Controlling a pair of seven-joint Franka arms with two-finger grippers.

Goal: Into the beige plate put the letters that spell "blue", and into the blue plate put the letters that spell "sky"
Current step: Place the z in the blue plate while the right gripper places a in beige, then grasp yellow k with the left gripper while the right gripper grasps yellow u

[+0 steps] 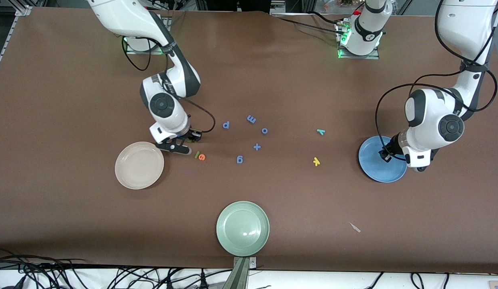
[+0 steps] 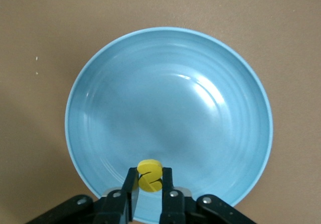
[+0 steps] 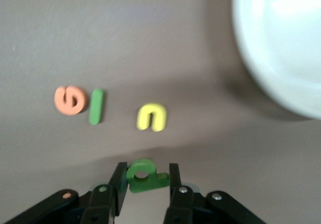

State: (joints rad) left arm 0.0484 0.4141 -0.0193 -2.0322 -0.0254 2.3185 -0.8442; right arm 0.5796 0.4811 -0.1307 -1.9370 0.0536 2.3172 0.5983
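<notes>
Yellow s sits pinched in the left gripper over the blue plate. Right gripper clamps the green b above the table beside the beige plate, with u, l and e on the table below it.

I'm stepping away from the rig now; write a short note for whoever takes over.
Left gripper: shut on the yellow s, over the blue plate, which has nothing in it yet.
Right gripper: shut on the green b, over the table beside the beige plate, which also has nothing in it.
On the table by the right gripper: yellow u, green l, orange e.
Yellow k and teal y lie toward the left arm's end.
Done: nothing placed. Left: all twelve letters.
</notes>
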